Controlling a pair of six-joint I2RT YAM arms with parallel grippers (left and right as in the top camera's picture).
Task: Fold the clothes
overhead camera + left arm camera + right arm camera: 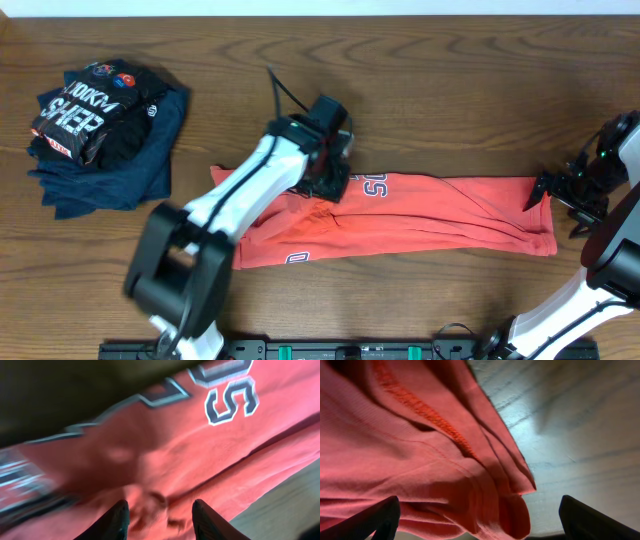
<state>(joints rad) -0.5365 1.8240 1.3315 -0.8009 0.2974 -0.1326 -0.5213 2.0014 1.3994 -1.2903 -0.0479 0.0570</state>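
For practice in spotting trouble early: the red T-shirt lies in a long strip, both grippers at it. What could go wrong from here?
The right gripper stands open at an end corner of the T-shirt; closing there might catch only some layers, and the strip could spread apart. Cloth is bunched under the open left gripper; pinching it may pull creases into the fold.

Overhead straight down; both wrist views close over T-shirt (430, 212)
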